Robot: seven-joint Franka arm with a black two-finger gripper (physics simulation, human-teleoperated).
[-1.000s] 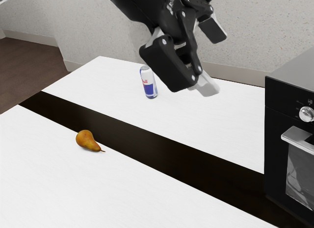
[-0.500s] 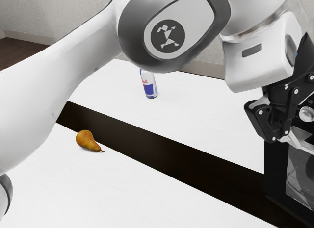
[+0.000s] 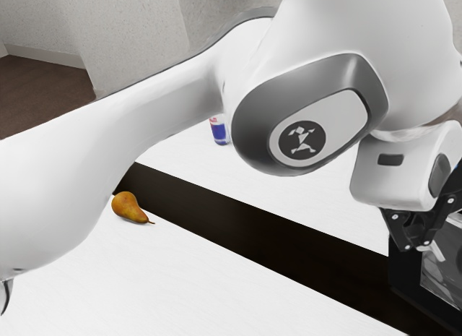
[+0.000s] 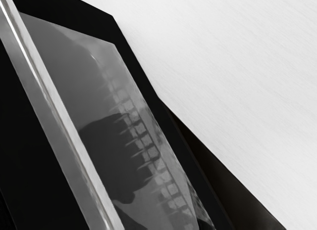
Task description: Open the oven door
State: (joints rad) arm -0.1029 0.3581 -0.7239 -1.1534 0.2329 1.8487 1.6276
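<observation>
Oven door (image 3: 447,280) stands at the exterior view's right edge, on the table (image 3: 289,307), and looks shut: its glass seems to lie flush with the oven (image 3: 404,267), with no gap to be seen. Reaching it is about as much of the job as I can count as done. The gripper (image 3: 434,251) is down in front of the door, and the wrist view has the handle (image 4: 54,111) running alongside the glass, close by the hand. Whether the jaws are spread or pressed together I cannot tell, nor whether they touch the handle, so I would not call it gripped. Left to do, as I judge it, are getting a sure hold or hook on the handle, drawing the door away from the oven, and swinging it properly open.
</observation>
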